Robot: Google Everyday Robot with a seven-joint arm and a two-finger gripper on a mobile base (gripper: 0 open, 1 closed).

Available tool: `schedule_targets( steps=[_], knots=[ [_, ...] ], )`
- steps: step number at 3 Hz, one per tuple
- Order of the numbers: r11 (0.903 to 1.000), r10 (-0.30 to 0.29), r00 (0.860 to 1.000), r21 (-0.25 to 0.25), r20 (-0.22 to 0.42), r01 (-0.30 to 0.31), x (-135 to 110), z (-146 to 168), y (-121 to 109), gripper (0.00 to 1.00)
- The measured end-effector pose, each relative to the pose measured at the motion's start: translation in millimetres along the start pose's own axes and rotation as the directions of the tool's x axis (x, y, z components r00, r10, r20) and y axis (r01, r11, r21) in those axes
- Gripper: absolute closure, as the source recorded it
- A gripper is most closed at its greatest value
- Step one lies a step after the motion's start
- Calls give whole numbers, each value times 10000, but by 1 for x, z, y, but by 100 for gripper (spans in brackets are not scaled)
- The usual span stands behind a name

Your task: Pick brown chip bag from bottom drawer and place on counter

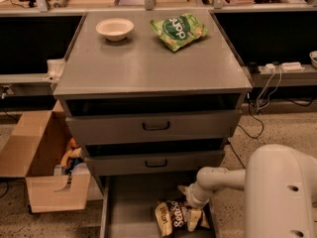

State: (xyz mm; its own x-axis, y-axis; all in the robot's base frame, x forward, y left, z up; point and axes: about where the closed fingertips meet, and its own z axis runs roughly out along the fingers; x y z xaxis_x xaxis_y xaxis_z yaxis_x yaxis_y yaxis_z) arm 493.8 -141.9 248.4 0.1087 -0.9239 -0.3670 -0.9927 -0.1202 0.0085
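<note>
The brown chip bag [174, 217] with white "Sea Salt" lettering lies on the floor of the open bottom drawer [130, 207], near its right side. My gripper [190, 201] is at the end of the white arm that reaches in from the right. It is down in the drawer, right at the bag's upper right edge. The grey counter [148, 66] is the cabinet's top surface, well above the gripper.
A white bowl [114, 28] and a green chip bag [179, 29] lie at the back of the counter. Two drawers with black handles [156, 126] sit above the bottom drawer, both slightly open. An open cardboard box [44, 182] stands on the floor to the left. Cables run at the right.
</note>
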Motion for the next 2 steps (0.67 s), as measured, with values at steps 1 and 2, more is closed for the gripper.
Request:
schedule_targets(
  steps=[1,2],
  knots=[
    [9998,183,9996,-12,201,-183,24,42,-4,0],
    [9992,401,9988,20,291,-402,38,62,-7,0]
  ],
)
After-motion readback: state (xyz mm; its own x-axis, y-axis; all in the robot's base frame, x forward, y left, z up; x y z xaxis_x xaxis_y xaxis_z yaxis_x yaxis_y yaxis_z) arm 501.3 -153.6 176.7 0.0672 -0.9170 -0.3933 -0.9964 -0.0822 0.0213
